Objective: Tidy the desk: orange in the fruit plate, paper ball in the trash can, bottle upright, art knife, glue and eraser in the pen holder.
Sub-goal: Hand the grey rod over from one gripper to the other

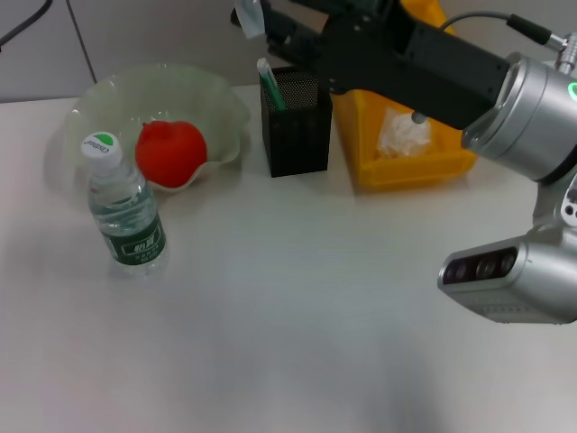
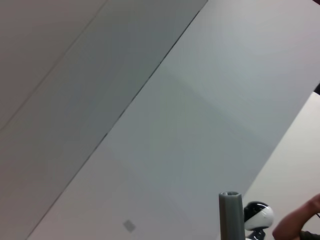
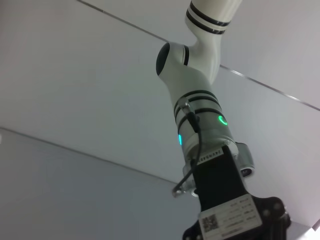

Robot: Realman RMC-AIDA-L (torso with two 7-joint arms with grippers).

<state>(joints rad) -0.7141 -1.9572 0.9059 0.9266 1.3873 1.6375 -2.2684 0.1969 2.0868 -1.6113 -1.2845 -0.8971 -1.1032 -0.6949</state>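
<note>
Fingertips of the right gripper [image 1: 252,18] run into the head view's upper edge, a pale object between them just above the pen holder [image 1: 296,122]; what that object is cannot be told. Beneath the gripper, the holder has a green-and-white stick standing in it. Under its forearm, the yellow trash can [image 1: 406,162] holds the paper ball [image 1: 403,133]. Well off to its side, the fruit plate [image 1: 162,99] carries the orange [image 1: 170,153], with the bottle [image 1: 124,206] upright nearby. Left gripper is shown in the right wrist view.
</note>
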